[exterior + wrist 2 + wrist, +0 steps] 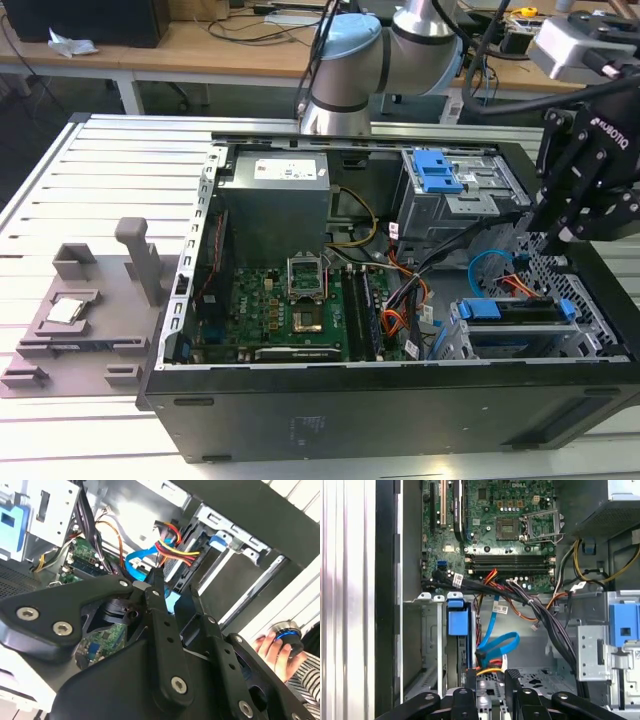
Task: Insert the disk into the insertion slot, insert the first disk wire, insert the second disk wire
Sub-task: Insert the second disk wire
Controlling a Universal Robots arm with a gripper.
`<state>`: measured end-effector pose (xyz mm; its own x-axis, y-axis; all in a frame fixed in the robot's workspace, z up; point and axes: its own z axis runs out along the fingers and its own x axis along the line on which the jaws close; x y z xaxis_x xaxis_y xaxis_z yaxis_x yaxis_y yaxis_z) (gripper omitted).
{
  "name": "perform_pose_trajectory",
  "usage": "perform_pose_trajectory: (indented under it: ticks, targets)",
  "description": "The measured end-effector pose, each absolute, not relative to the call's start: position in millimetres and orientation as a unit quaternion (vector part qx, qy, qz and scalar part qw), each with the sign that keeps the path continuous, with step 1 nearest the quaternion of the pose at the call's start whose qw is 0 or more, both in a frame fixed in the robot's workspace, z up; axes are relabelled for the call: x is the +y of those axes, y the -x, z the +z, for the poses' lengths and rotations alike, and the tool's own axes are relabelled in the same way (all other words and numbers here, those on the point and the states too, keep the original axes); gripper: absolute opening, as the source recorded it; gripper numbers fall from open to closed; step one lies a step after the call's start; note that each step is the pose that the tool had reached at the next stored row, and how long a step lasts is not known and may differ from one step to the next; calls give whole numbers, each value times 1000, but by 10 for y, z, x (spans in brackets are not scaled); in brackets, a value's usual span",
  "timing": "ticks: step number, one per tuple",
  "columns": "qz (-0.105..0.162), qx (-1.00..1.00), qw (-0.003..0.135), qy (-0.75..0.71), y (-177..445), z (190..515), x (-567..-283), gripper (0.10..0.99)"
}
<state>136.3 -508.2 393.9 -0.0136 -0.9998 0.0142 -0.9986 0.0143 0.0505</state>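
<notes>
Blue-bracketed disk (510, 312) sits in insertion slot (457, 345), so wire step looks in hand. Arm's gripper (491, 677) hovers over blue cable (489, 625) at disk's rear, jaws narrowly apart, empty. Plugging likely needs fine alignment.

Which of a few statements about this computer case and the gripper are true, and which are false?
1. The disk sits in the slot. True.
2. The gripper hangs over the motherboard. False: it is at the disk end of the case, at the exterior view's right.
3. A blue cable loops close to the disk. True.
4. The case is closed. False: it is open, with the motherboard on show.
5. A hand shows beside the case in the second wrist view. True.
</notes>
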Motion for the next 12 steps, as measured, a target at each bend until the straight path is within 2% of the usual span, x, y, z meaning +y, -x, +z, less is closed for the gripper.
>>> perform_pose_trajectory:
  ticks: [12]
  targets:
    - [-5, -663, 30, -748, -1221, 3754, -5082, 361]
